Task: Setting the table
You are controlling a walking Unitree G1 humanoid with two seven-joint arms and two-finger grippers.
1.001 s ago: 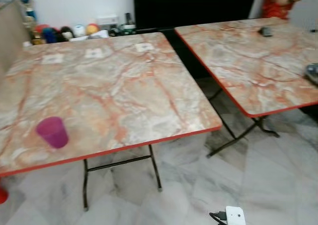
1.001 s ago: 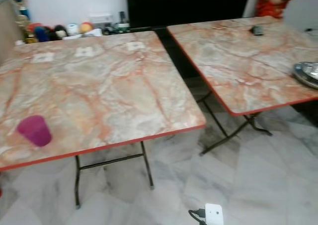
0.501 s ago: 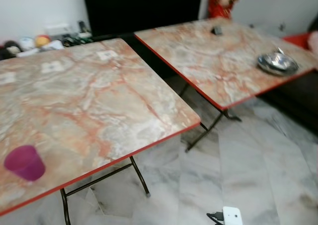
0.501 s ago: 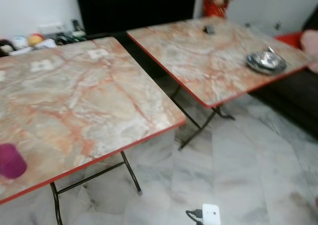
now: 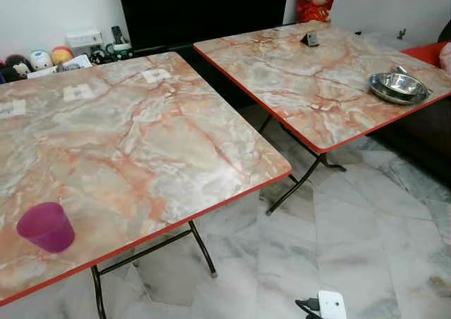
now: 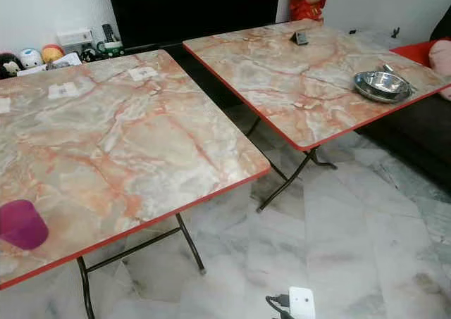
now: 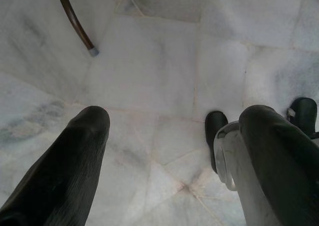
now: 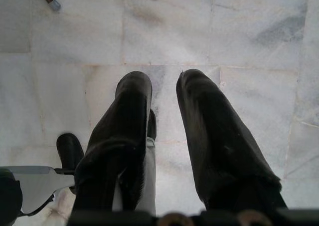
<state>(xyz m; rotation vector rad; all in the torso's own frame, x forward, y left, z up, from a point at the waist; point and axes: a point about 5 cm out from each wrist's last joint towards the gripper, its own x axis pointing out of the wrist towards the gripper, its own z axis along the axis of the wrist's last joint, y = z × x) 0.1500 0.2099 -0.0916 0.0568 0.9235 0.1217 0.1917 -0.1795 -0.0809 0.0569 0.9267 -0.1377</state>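
Note:
A purple plastic cup (image 5: pixel 46 227) stands near the front left corner of the left marble-patterned table (image 5: pixel 162 143). A steel bowl (image 5: pixel 397 86) sits near the right edge of the second table (image 5: pixel 317 72), which stands to the right across a gap. My left gripper (image 7: pixel 174 121) hangs over the marble floor, its fingers wide open and holding nothing. My right gripper (image 8: pixel 164 84) also hangs over the floor, open by a narrow gap with nothing in it.
Both tables have red edges and thin folding legs (image 5: pixel 201 245). Paper cards (image 5: pixel 156 74) lie at the left table's far side, and a small dark object (image 5: pixel 310 39) on the right one. Toys (image 5: pixel 42 58) line the back wall. A white device is fixed to me, above the floor.
The camera has swung to the right and steadied, bringing the steel bowl into view and pushing the cup toward the left edge. Nothing on the tables has moved.

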